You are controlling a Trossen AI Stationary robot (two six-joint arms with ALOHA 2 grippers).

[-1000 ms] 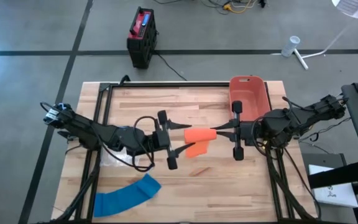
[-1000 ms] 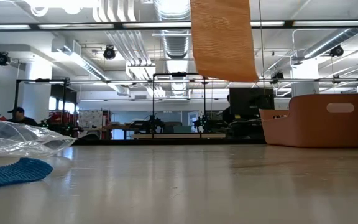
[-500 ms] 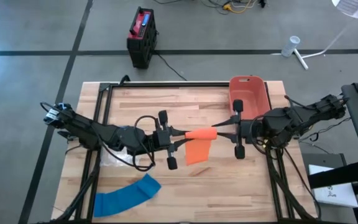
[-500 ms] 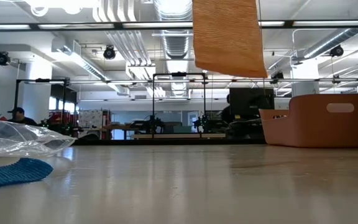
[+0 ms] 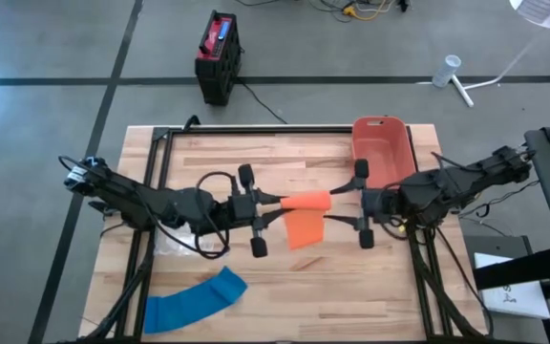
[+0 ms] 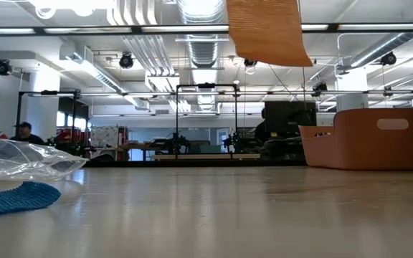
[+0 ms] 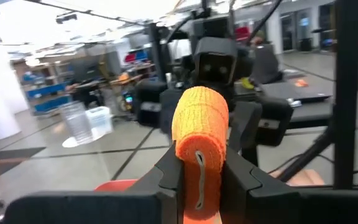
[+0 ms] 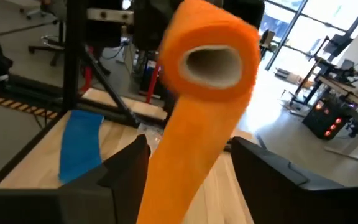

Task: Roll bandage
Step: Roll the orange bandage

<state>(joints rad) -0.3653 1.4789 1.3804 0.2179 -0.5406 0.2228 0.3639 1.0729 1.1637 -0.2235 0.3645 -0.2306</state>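
Observation:
An orange bandage, part-rolled, hangs in the air above the table's middle. Its roll lies level between the two arms, and its loose tail hangs down from it, clear of the table. My left gripper comes from the left and is shut on the roll's left end. My right gripper is at the roll's right end, open. Its fingers stand either side of the hollow end and tail; no contact shows. My left gripper pinches the roll's left end between its two fingers, squashing that end flat. The fingers come level from the table's left and lie along the roll. The roll juts out beyond the fingertips, lifted clear, with the tail hanging slack below.
A blue bandage lies flat near the front left, beside crumpled clear plastic. An orange bin stands at the back right. A black metal frame runs along the table's edges.
My left gripper has shut on the roll's left end, taking hold. My right gripper has then opened and let go of the right end. The roll stays level in the air; its tail has swung, and its lower edge stands higher in the low view.

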